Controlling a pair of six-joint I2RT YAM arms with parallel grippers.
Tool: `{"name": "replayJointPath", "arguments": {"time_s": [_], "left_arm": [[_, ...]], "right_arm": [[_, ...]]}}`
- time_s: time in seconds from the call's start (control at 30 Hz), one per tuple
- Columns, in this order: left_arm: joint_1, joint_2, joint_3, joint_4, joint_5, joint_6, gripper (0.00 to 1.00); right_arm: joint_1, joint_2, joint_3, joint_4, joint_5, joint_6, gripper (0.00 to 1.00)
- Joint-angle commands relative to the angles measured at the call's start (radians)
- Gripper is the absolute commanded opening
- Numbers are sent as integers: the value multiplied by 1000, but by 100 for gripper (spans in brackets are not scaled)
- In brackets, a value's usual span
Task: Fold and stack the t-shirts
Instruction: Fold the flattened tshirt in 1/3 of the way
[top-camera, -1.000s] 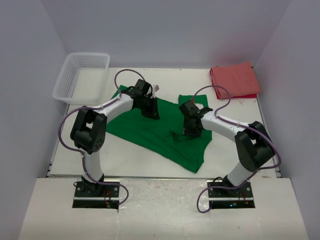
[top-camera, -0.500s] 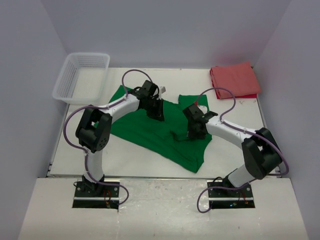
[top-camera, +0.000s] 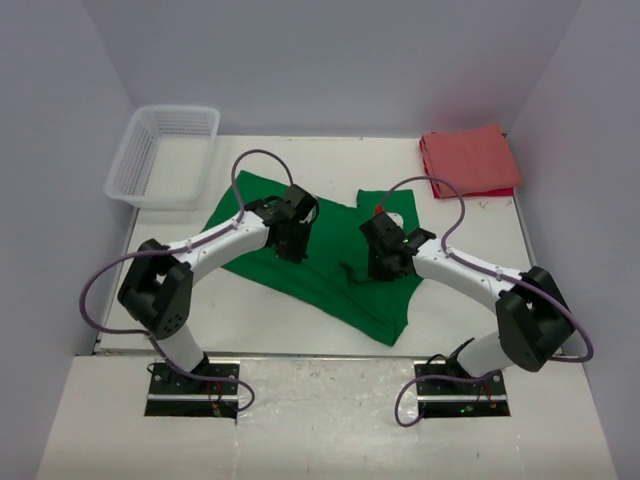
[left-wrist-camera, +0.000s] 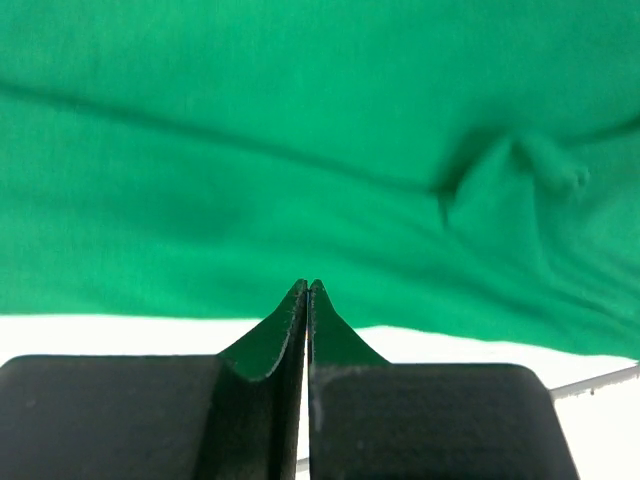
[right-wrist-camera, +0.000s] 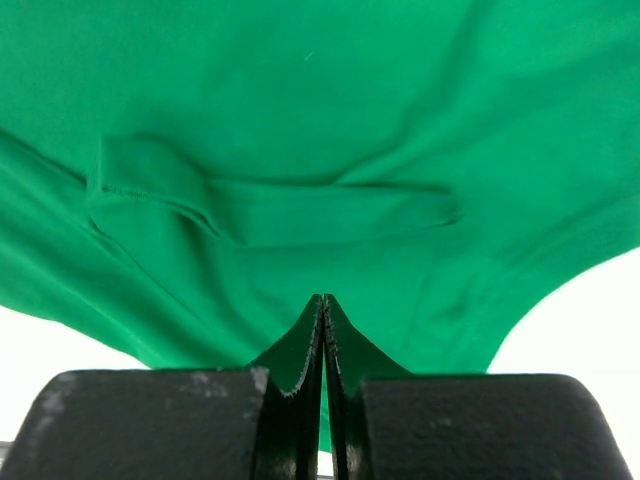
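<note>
Top external view: the left gripper and right gripper both hover low over the green t-shirt, each shut and empty. The shirt spreads beneath and ahead of both claws. The salmon-red t-shirt lies folded well beyond the right gripper.

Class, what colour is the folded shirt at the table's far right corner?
The folded shirt is salmon-red, seen best in the top external view.

Left gripper now shut and empty above green t-shirt, right gripper too, both elbows swung outward
</note>
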Motion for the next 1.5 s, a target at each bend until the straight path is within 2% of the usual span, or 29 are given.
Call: {"name": "replayJointPath", "arguments": {"time_s": [0.0,0.17,0.4,0.47,0.53,0.6,0.7,0.77,1.47], "left_arm": [[-31,-101,-59,-22,-81,-68,0],[-40,-90,-142,3,-71,-81,0],[-39,-31,-174,66,-49,-78,0],[-40,-14,-165,67,-63,-74,0],[-39,-6,-162,72,-66,-71,0],[-39,-1,-164,80,-67,-71,0],[-39,22,-162,81,-64,-66,0],[-40,32,-165,87,-63,-66,0],[-39,88,-220,141,-37,-60,0]], "right_arm": [[33,52,38,29,-47,-11,0],[45,114,43,43,-47,4,0],[47,132,34,54,-34,7,0],[47,123,31,46,-8,13,14],[47,109,38,16,10,16,34],[47,103,52,-27,50,26,41],[38,97,52,-49,91,29,46],[22,100,48,-47,97,30,53],[-27,224,144,-6,76,-17,50]]}}
